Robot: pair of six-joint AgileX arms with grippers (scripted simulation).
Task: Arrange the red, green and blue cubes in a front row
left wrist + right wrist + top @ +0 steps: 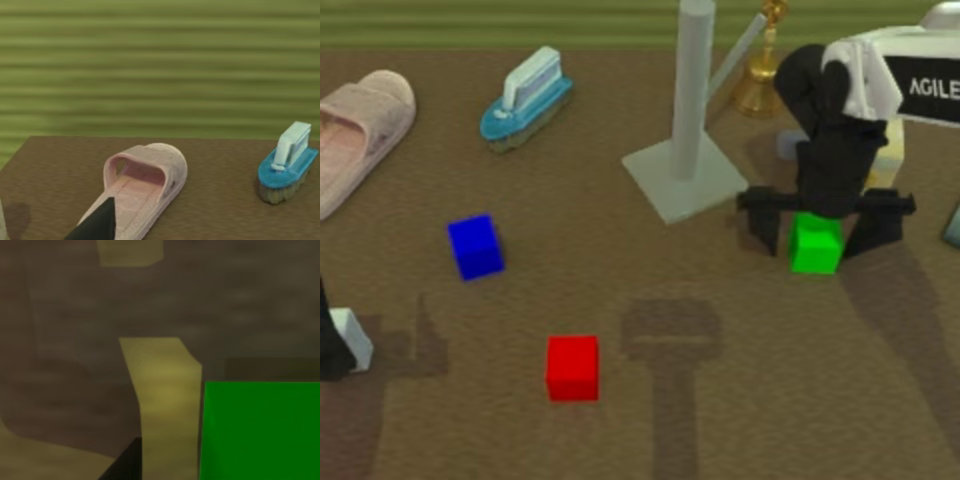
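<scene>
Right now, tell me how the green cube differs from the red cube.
The green cube sits between the open fingers of the right gripper at the table's right; the red cube lies free, nearer the front, left of centre. Both look equal-sized, plain and matte.

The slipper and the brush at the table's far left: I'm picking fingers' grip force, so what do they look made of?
The slipper looks like soft matte foam or rubber: pale pink, rounded thick edges, no shine. The brush looks like hard smooth plastic, blue body with a pale handle, over tan bristles. This is rendered, so both are guesses.
</scene>
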